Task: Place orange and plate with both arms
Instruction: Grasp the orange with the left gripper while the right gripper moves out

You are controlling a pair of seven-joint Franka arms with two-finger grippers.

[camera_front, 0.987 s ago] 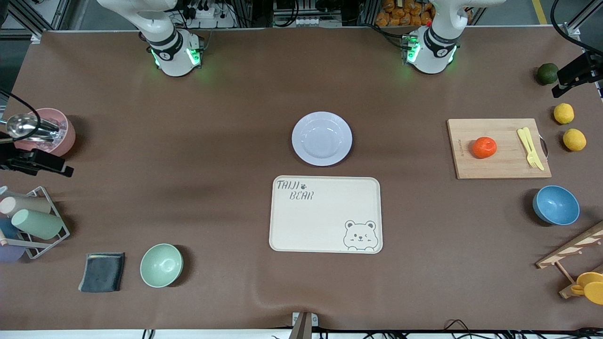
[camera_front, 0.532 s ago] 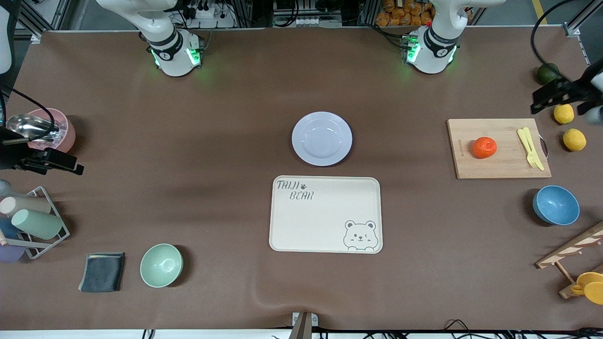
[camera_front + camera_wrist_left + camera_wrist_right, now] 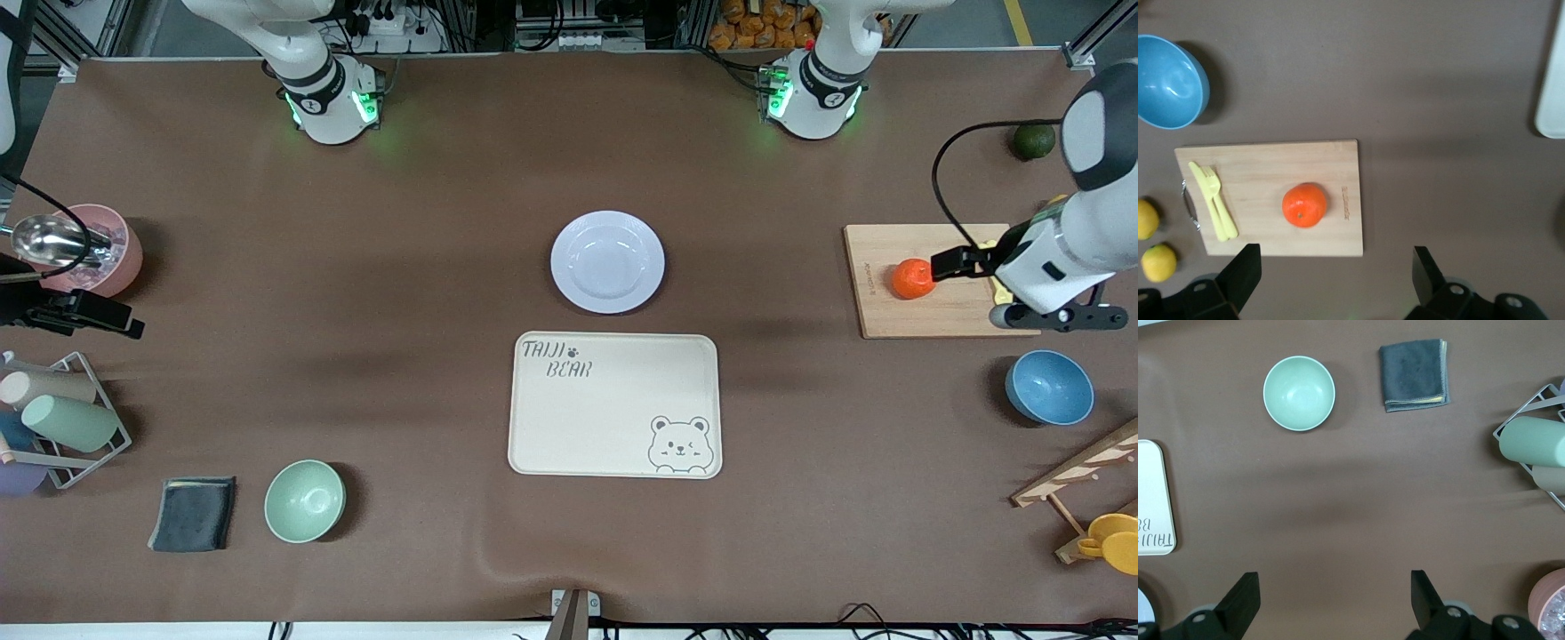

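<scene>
On the bench (image 3: 444, 267), the plate (image 3: 607, 261) lies just above the tray (image 3: 613, 405). The left tool (image 3: 1331, 277) hangs released over the board (image 3: 942, 281), which carries the orange (image 3: 912, 278). The right tool (image 3: 1331, 600) hovers released, pointing down, at its bench end.

- In the front view the left arm covers the yellow fork (image 3: 993, 258), one end of the cutting board (image 3: 942, 311) and the lemons (image 3: 1151, 240).
- The right end effector (image 3: 53, 307) is cut off by the front view's edge.
- The cream tray (image 3: 1153, 500) under it shows only one end in the right wrist view.
</scene>
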